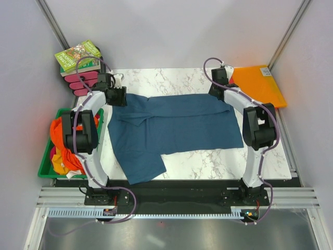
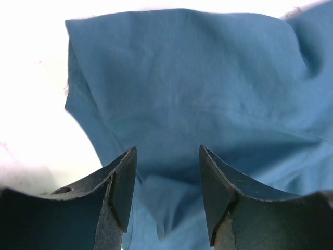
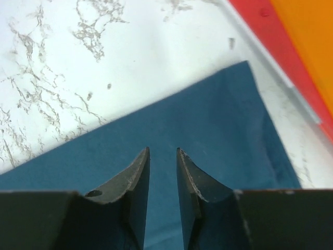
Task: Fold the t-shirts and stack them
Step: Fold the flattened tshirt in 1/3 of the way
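Observation:
A dark teal-blue t-shirt [image 1: 177, 127] lies spread flat on the marble table [image 1: 218, 161], with one sleeve pointing toward the near edge. My left gripper [image 1: 119, 97] hovers at its far left corner. In the left wrist view the left gripper [image 2: 167, 151] is open and a soft ridge of the teal t-shirt [image 2: 182, 94] rises between the jaws without being pinched. My right gripper [image 1: 217, 92] is over the far right corner. In the right wrist view the right gripper [image 3: 163, 150] is open by a narrow gap above the teal t-shirt [image 3: 208, 125]. Orange t-shirts [image 1: 61, 143] are heaped at the left.
The green bin [image 1: 46, 169] holding the orange heap stands on the table at its left edge. Books [image 1: 78, 56] and pink items [image 1: 83, 82] sit at the far left corner. An orange folder [image 1: 259, 83] lies at the far right, its red and orange edge [image 3: 291, 36] close to the shirt's corner.

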Tool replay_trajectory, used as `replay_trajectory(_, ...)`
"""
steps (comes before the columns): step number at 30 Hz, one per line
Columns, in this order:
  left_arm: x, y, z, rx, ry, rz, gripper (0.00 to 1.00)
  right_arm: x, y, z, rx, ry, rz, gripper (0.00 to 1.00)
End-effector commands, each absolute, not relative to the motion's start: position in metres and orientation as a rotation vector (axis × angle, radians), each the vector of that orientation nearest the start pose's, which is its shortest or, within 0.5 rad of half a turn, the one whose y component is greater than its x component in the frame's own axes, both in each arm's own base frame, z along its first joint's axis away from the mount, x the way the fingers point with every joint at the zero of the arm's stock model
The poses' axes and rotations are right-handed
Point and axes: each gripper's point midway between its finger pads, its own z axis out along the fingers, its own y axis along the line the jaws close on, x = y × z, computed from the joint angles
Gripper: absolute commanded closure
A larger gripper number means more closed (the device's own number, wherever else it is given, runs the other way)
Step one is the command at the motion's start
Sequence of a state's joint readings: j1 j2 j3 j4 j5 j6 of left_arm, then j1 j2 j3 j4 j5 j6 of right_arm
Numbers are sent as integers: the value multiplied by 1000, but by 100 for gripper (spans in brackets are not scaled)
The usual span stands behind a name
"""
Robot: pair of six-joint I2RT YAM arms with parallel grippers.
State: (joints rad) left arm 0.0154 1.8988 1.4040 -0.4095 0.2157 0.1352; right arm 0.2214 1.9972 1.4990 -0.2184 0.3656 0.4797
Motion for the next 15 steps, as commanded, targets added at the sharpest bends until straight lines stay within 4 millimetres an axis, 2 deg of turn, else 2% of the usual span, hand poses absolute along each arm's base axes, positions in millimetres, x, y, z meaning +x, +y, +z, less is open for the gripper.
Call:
replay_trajectory(1, 474, -27, 56, 220, 2530, -222, 43, 542, 98, 94, 440, 2243, 38, 66)
replay_trajectory(3, 477, -22, 47, 201, 2565, -197, 44, 544, 103, 85, 430, 2271, 39, 66)
replay_trajectory(4, 476, -21, 32, 196, 2605, -191, 44, 543, 104, 81, 429, 2283, 37, 65)
replay_trajectory(5, 484, -33, 35, 230, 2602, -187, 44, 541, 103, 75, 431, 2305, 23, 65)
replay_trajectory(6, 480, -29, 30, 224, 2647, -155, 45, 540, 102, 71, 431, 2319, 19, 65)
replay_trajectory(7, 477, -28, 13, 225, 2702, -151, 46, 539, 102, 68, 431, 2329, 13, 64)
replay_trajectory(8, 488, -27, 21, 227, 2687, -138, 47, 535, 101, 61, 430, 2352, 3, 64)
replay_trajectory(10, 487, -20, 15, 228, 2736, -83, 51, 532, 102, 56, 423, 2376, -5, 64)
replay_trajectory(11, 494, -17, 15, 230, 2733, -59, 51, 530, 101, 51, 422, 2395, -13, 63)
replay_trajectory(15, 508, -7, 24, 236, 2722, 19, 52, 528, 106, 42, 429, 2446, -3, 62)
